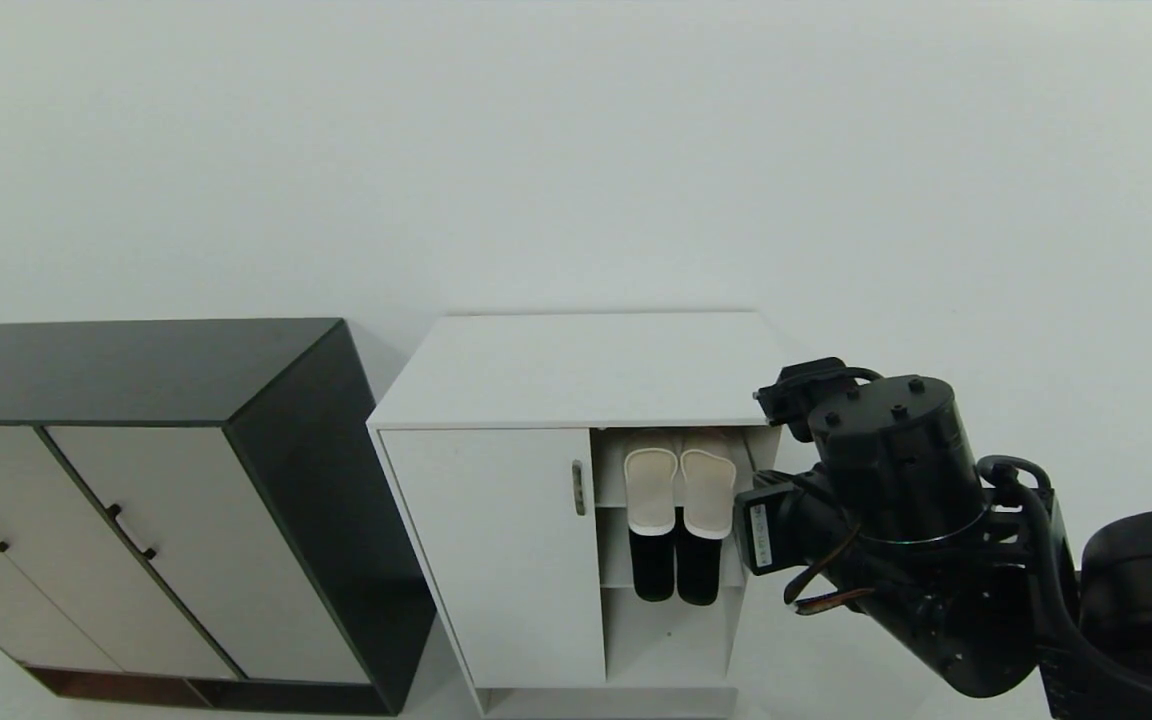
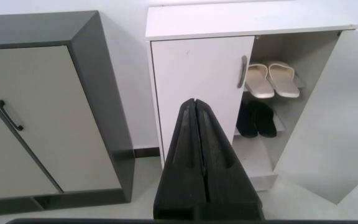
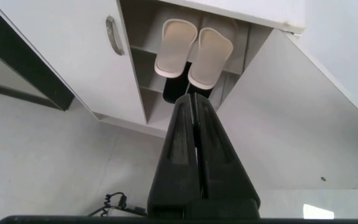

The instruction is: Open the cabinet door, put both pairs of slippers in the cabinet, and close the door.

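Observation:
The white cabinet (image 1: 576,365) stands with its left door (image 1: 496,550) closed and its right door (image 2: 337,118) swung wide open. Inside, a white pair of slippers (image 1: 679,488) lies on the top shelf and a black pair (image 1: 676,566) on the shelf below. My left gripper (image 2: 195,101) is shut and empty, held back from the cabinet in front of the closed left door. My right gripper (image 3: 193,99) is also shut and empty, close to the open compartment, beside the inner face of the open door (image 3: 303,118). The white slippers (image 3: 194,48) lie just beyond its tips.
A dark cabinet (image 1: 136,500) with three pale doors and black handles stands just left of the white one. The closed left door has a small metal handle (image 1: 578,487). My right arm (image 1: 886,490) is at the cabinet's right side. The floor (image 3: 48,155) before the cabinets has a coiled black cable on it.

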Robot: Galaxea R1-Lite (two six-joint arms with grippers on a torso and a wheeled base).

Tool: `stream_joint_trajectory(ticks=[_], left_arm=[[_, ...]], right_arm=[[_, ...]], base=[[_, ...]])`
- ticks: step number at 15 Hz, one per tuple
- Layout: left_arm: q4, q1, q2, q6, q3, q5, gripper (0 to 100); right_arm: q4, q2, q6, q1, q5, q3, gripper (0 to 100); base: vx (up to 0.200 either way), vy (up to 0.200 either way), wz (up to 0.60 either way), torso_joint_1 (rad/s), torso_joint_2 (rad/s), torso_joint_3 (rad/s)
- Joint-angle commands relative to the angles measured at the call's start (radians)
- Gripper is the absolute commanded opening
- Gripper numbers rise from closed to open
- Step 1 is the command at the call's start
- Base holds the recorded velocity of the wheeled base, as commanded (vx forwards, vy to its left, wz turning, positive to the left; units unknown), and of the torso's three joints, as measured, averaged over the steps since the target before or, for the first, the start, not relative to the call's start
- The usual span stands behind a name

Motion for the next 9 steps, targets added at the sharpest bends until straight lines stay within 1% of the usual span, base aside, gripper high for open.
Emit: stream_joint_trajectory(ticks=[1,5,8,9], left_arm=[[0.000,0.000,0.001,0.000,0.000,0.000,0],[0.000,0.000,0.001,0.000,0.000,0.000,0],[0.000,0.000,0.001,-0.002,0.000,0.002,0],[0.000,0.000,0.001,-0.002,0.000,0.000,0]], right_arm=[[-0.001,0.010,0.000,0.000,-0.001,0.003,0],[-0.001,0.013,0.000,0.000,0.001,0.011,0],[-0.007,0.013,-0.002,0.002,0.032,0.011,0],[-0.007,0.012,-0.002,0.002,0.032,0.014,0]], base=[[0.000,0.000,0.00,0.000,0.00,0.000],[0.000,0.000,0.00,0.000,0.00,0.000],[0.000,0.000,0.00,0.000,0.00,0.000],[0.000,0.000,-0.60,0.002,0.01,0.002]])
